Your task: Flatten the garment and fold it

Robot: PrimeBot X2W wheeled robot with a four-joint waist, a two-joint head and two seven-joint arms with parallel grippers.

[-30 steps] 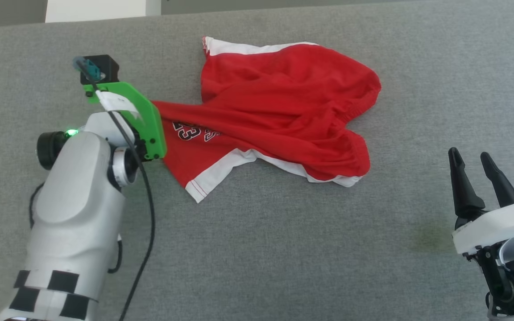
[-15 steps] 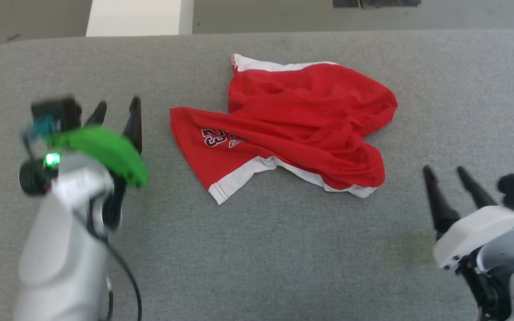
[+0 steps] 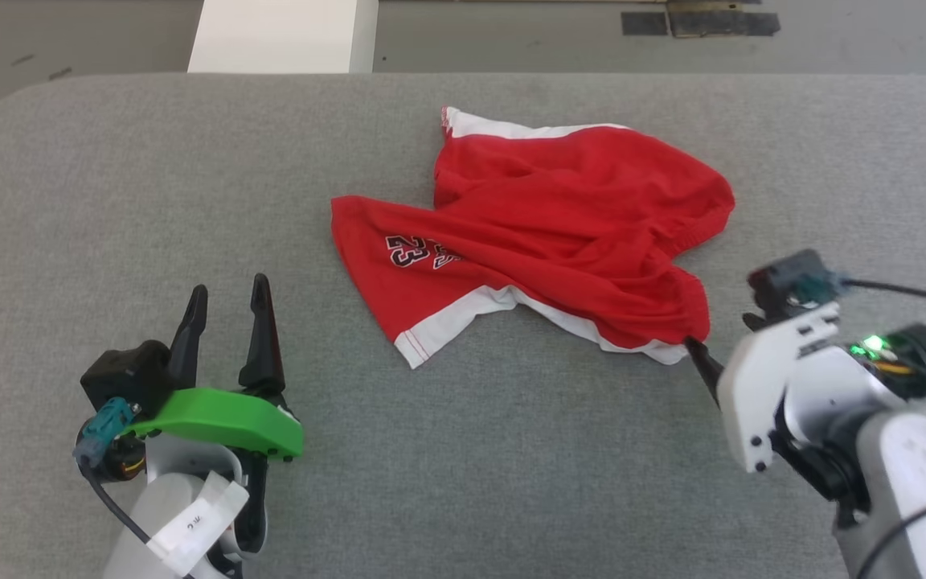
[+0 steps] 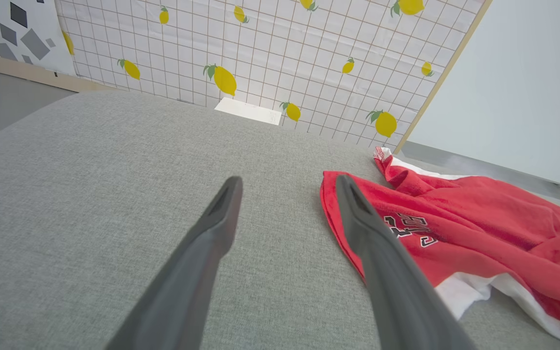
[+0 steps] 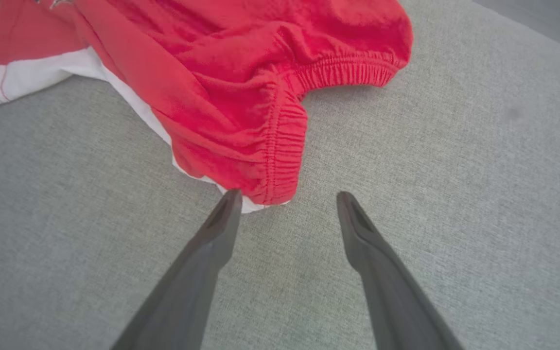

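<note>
The garment (image 3: 559, 233) is a pair of red shorts with white trim, lying crumpled in the middle of the grey table. One leg with a dark "23" print spreads toward the left. My left gripper (image 3: 230, 285) stands open and empty at the lower left, well clear of the cloth. In the left wrist view the garment (image 4: 479, 233) lies right of the left gripper (image 4: 288, 180). My right gripper (image 3: 716, 331) is open at the garment's near right corner. In the right wrist view the right gripper (image 5: 288, 194) has its fingertips just short of the gathered waistband (image 5: 285, 160), with nothing between them.
The grey padded table (image 3: 463, 466) has free surface in front and to the left. Its far edge is near the garment. A white box (image 3: 282, 36) stands beyond the edge. A lemon-patterned wall (image 4: 270, 48) is behind.
My left gripper let go of the printed leg, opened and drew back to the lower left. The right arm swung in to the waistband corner. The head camera shifted, showing more of the far edge.
</note>
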